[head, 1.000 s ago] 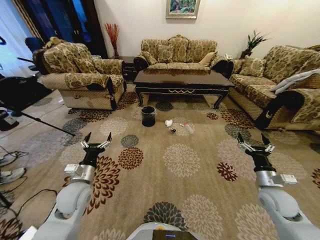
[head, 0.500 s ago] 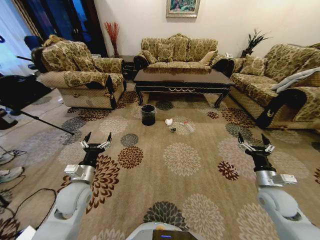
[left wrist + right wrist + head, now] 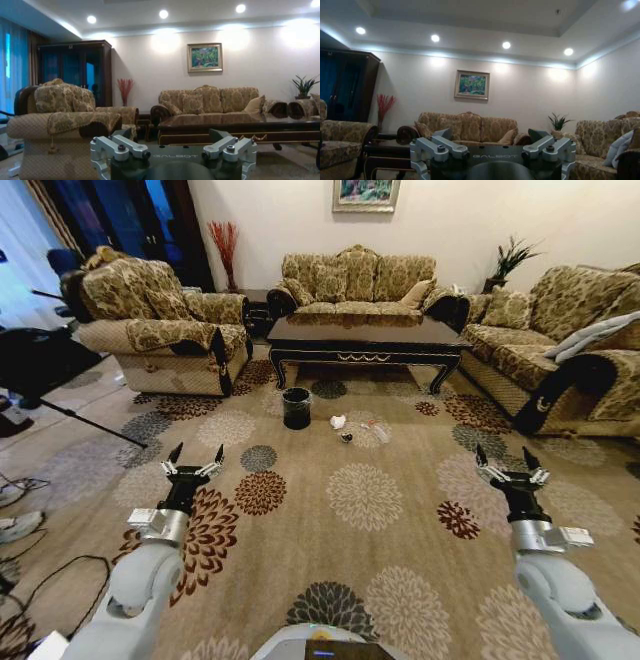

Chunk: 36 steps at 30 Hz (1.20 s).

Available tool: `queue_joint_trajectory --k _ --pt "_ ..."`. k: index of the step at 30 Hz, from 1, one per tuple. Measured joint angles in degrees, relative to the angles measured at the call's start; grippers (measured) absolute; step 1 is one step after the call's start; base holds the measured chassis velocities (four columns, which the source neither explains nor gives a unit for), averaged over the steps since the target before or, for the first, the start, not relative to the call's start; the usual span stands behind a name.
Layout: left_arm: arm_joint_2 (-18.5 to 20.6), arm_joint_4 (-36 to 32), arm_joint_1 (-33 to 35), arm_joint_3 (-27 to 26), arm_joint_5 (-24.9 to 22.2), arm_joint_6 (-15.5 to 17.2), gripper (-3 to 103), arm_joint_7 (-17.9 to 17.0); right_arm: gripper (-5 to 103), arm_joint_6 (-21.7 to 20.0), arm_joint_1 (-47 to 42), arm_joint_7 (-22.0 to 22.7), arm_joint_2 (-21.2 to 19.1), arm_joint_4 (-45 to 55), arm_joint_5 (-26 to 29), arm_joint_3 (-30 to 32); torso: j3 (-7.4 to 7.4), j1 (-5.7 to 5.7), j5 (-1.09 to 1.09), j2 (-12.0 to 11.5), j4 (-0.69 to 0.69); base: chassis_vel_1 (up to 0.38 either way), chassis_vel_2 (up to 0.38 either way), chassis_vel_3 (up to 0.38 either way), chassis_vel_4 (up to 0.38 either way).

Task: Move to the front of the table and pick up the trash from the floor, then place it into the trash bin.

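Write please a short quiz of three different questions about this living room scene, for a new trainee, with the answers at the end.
1. True or false: the trash bin stands on the carpet in front of the table.
2. Multiple choice: the white paper wad lies (A) inside the bin, (B) on the carpet beside the bin, (C) on the table.
3. Fill in: the left gripper and the right gripper are both ____ and hold nothing.

Key
1. True.
2. B. It lies on the carpet, with a clear bottle and a small dark piece close by.
3. Open; both are held up over the carpet, far short of the trash.
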Motion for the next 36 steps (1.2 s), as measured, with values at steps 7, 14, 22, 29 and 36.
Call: queue_joint_trajectory --k 7,14,22,29,36 --pt "0.2 -1.2 -0.9 -0.7 -1.6 0.3 100 0.2 100 0.1 -0.3 -0.1 -0.1 1.3 -0.9 0.4 -1.41 -0.75 0.0 -2.1 0.0 0.0 0.0 0.0 0.0" --pt "-0.2 -0.6 -1.5 0.1 -1.3 0.3 100 0.7 100 0.1 -0.1 -0.2 0.0 0.8 -1.6 -0.1 -2.35 -1.33 0.0 -3.7 0.0 0.0 0.0 0.0 0.0" --pt "0.1 0.5 -2.3 0.7 -1.3 0.3 100 0.8 100 0.3 0.8 -0.6 0.0 -1.2 -1.9 -0.7 -3.44 -2.05 0.0 -5.5 0.0 0.0 0.0 0.0 0.0" --pt "0.0 0.5 -2.3 1.1 -1.3 0.3 100 0.9 100 0.5 1.1 -1.0 0.2 -1.7 -2.1 -1.0 -4.41 -2.66 0.0 -7.1 0.0 0.0 0.0 0.0 0.0" --pt "-0.2 0.2 -2.1 1.3 -1.0 0.0 100 1.1 100 0.7 1.1 -1.1 0.4 -1.7 -2.2 -1.0 -5.42 -3.23 -0.01 -8.6 0.0 0.0 0.0 0.0 0.0"
